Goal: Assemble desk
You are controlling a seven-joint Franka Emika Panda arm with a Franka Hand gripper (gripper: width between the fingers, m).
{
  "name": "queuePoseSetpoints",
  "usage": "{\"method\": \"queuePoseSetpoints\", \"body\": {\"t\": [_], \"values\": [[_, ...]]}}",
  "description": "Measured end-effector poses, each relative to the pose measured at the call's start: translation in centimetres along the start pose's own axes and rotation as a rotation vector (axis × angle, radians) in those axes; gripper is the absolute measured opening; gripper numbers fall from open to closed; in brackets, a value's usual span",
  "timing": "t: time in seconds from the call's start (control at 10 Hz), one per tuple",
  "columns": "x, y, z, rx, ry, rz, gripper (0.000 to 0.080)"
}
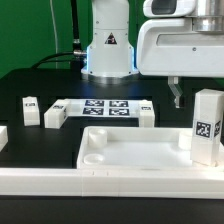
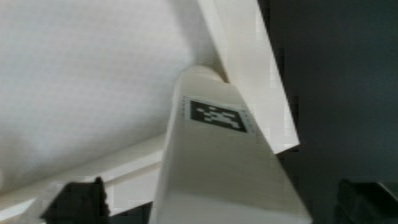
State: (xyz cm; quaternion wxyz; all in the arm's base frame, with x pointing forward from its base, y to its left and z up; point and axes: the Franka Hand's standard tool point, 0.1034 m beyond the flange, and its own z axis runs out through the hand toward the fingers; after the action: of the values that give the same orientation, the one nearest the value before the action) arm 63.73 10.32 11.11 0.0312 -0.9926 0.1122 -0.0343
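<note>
Desk leg [image 1: 206,127], tagged, upright at the tabletop's [image 1: 120,176] corner on the exterior view's right; pincer [image 2: 224,196] released, fingers spread clear either side; hazard: if loosely seated, a brushing fingertip could topple it.

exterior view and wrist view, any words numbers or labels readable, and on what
None: no words, letters or numbers are readable in either view.
The upright leg in the tabletop: black-and-white square tag, pattern only.
The marker board and loose legs: same pattern tags, no text.
</note>
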Motion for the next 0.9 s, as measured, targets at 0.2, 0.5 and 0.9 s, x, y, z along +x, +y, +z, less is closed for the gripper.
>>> {"method": "queuePoseSetpoints", "body": {"t": [0.2, 0.5, 0.9], "values": [[-0.01, -0.12, 0.07, -0.007, 0.008, -0.185, 0.0648], [-0.03, -0.22, 0.07, -0.008, 0.007, -0.430, 0.0648], [0.05, -0.04, 0.05, -0.028, 0.005, -0.815, 0.0648]]}}
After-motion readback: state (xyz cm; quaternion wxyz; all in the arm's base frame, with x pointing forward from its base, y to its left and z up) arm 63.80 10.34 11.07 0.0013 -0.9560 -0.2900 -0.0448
